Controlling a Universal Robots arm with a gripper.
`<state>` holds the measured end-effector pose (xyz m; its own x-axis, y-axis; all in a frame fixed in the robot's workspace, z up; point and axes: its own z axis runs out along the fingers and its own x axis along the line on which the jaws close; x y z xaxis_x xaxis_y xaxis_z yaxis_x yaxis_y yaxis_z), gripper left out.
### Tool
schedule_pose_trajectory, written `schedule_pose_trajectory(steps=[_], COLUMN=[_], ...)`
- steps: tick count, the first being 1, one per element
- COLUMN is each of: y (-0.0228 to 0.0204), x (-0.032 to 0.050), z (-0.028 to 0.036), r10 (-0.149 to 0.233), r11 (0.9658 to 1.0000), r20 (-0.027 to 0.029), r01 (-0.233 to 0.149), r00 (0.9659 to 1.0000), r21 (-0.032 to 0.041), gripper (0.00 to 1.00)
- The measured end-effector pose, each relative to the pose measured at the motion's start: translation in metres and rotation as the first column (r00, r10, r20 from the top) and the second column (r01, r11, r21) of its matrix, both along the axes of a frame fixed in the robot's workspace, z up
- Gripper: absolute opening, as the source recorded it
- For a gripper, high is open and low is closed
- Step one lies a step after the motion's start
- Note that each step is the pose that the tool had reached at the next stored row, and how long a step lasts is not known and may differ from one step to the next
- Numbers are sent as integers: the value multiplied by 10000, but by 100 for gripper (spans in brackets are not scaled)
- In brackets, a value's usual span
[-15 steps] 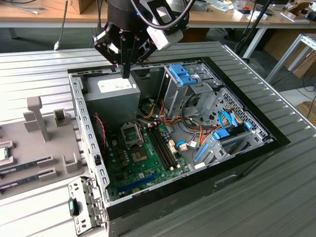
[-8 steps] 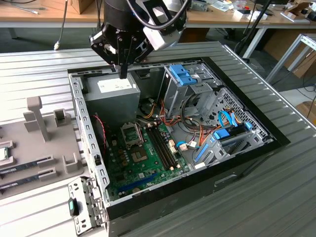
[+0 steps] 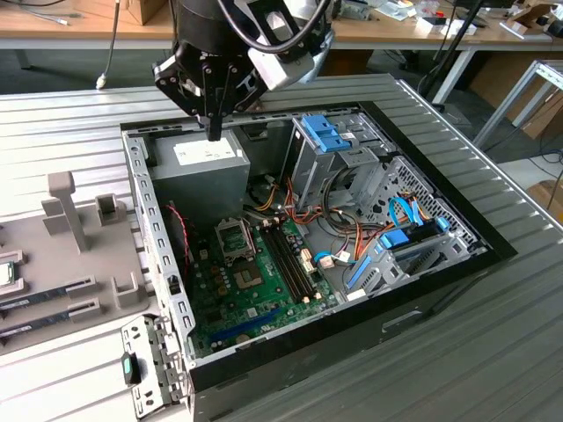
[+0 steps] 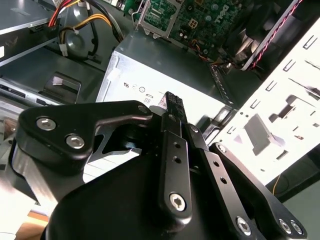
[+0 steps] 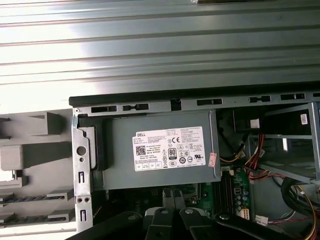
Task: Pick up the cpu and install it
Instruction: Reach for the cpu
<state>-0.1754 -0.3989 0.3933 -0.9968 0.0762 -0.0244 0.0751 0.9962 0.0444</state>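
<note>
Exterior view places the claw [image 3: 214,134] above the power supply [image 3: 198,163].

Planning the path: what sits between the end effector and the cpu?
In the exterior view, the case wall and grey posts stand between the end effector and the cpu.

The work table [image 3: 457,352] is grey metal with long ridges running across it, and light shines bright on it. Behind it stands a long wooden bench [image 3: 79,35] with small bits and a cardboard box [image 3: 145,9] on top. A dark cable with a white plug [image 3: 109,53] hangs down from the bench. The floor [image 3: 53,63] below is dark. On the exterior view's right stands a bare metal frame [image 3: 545,67].
</note>
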Motion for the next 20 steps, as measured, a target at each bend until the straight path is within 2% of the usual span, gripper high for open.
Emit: schedule_pose_trajectory(steps=[20], y=[0], x=[-189], z=[0], r10=[0], r11=[10000], r20=[0], r01=[0], r00=[10000], r21=[0], gripper=[11])
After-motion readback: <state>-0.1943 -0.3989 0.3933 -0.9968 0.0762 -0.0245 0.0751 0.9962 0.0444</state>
